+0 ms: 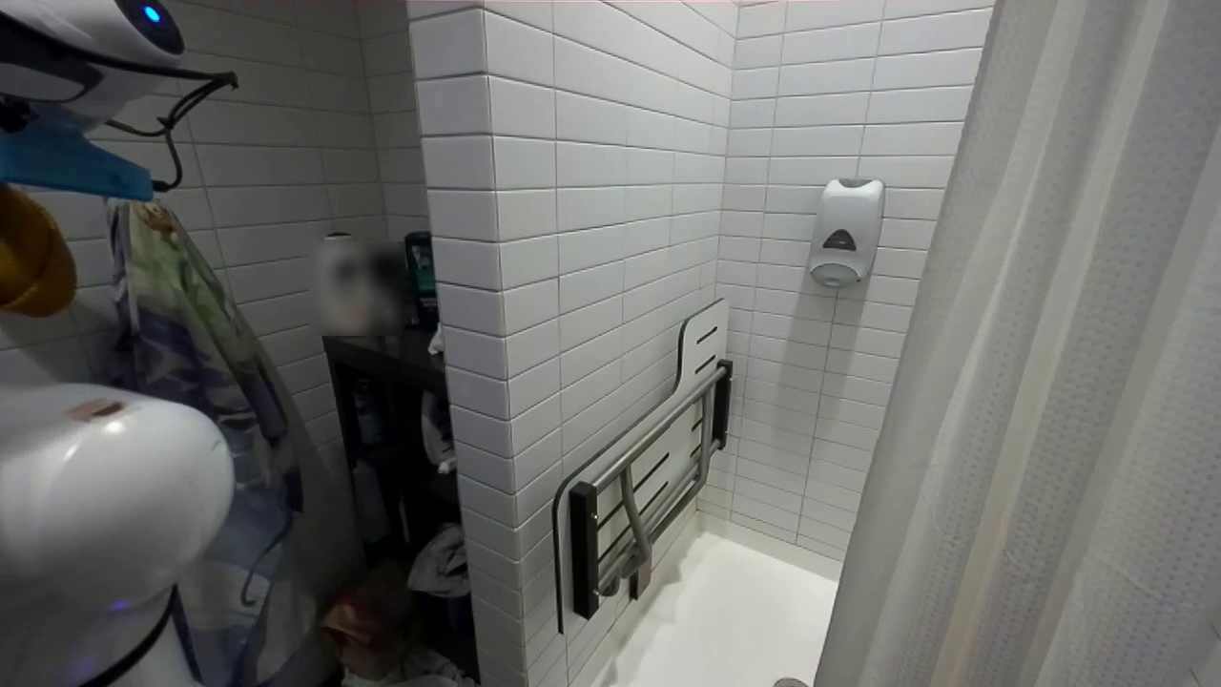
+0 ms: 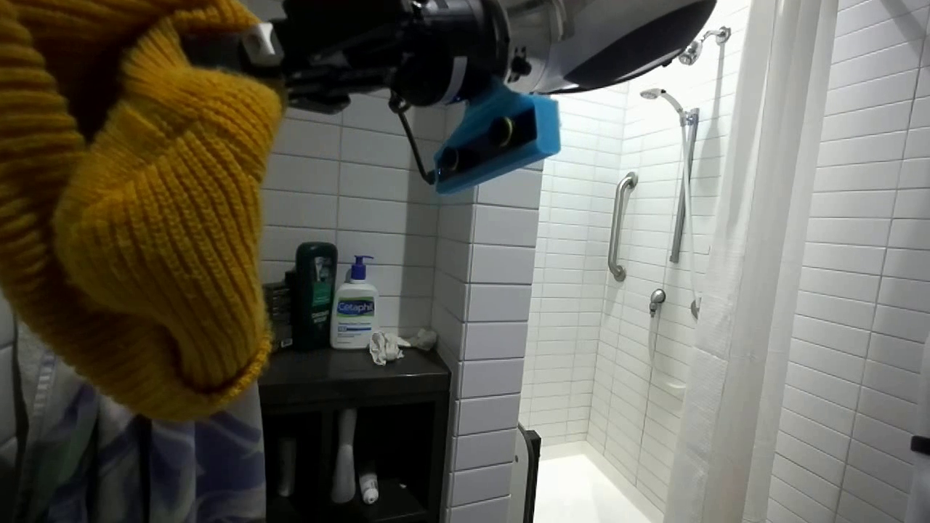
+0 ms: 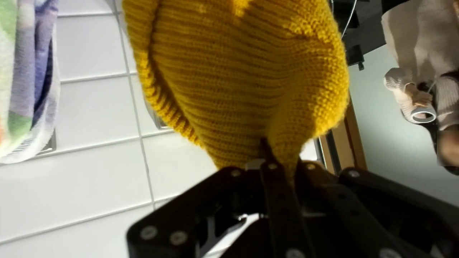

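A mustard-yellow knitted cloth item (image 2: 174, 218), perhaps a hat, hangs from my gripper (image 3: 288, 161). The jaws are closed on a pinched fold of it, and the fingertips are partly buried in the ribbed knit. In the wrist view the yellow knit (image 3: 240, 79) fills the upper middle and hides what lies behind. Only its edge (image 1: 33, 253) shows at the far left of an exterior view. Close by on the tiled wall hangs a patterned towel (image 1: 210, 410) in purple, green and white. In the wrist view a small metal wall fitting (image 3: 157, 122) is partly covered by the knit.
A dark shelf unit (image 2: 356, 374) holds a white pump bottle (image 2: 354, 312), a dark green bottle (image 2: 314, 294) and crumpled tissue. A tiled wall end (image 1: 467, 286) juts out beside it. Beyond are a folded shower seat (image 1: 649, 468) and curtain (image 1: 1040, 382). A person (image 3: 423, 53) stands nearby.
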You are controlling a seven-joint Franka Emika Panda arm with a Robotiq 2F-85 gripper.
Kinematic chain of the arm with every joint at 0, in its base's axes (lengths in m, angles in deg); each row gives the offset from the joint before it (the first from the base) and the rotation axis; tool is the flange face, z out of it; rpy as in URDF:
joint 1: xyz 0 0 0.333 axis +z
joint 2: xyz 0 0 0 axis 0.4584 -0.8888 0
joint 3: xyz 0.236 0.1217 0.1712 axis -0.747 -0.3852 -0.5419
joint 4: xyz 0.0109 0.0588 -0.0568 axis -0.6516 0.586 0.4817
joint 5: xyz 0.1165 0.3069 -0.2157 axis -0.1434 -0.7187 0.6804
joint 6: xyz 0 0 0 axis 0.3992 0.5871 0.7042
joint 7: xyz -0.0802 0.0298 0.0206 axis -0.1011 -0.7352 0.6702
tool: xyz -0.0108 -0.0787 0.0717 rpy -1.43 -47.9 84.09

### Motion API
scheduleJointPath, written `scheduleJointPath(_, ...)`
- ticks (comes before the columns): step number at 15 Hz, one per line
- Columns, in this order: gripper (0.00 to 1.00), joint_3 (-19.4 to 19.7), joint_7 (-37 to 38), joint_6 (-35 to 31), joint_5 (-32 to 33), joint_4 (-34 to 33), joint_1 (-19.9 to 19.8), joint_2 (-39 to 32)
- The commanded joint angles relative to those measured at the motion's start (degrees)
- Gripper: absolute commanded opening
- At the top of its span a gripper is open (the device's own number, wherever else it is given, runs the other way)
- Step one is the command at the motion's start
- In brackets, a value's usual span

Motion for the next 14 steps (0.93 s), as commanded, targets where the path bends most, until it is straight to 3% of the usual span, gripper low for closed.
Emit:
scheduleJointPath(1,0.01,-0.3,-2.5,-2.6,-0.5,-3.0,1.4,-3.4)
scheduleJointPath(14,0.01,4.3,-2.2,-6.2,1.6,0.2,1.0,-3.5)
